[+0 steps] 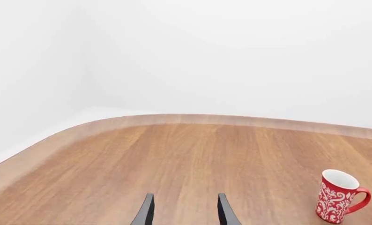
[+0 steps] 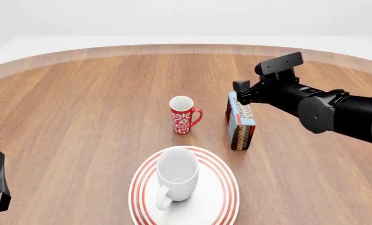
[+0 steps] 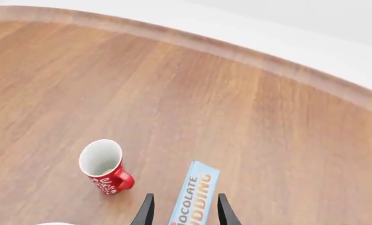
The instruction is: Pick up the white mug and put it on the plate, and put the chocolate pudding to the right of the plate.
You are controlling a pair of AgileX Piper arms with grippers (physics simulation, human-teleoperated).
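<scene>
Plain glossy white mug (image 2: 177, 178) stands upright on the large round white plate with red rings (image 2: 226, 199), bottom centre of the front view, handle toward the near edge. Small rectangular chocolate pudding carton (image 2: 241, 120), light blue face up, brown and red sides, lies on the straight-edged wooden table (image 2: 79, 122) right of centre, up and right of the plate, apart from it. Slim red mug with white pattern (image 2: 183, 116) stands at centre, just left of the carton. Right gripper (image 3: 184, 208) sits over the carton's far end, fingers spread, one each side of the box; contact unclear, not clamped. Left gripper (image 1: 184, 209) is parted and holds nothing, over bare wood; only a dark piece of that arm shows at the lower left edge.
</scene>
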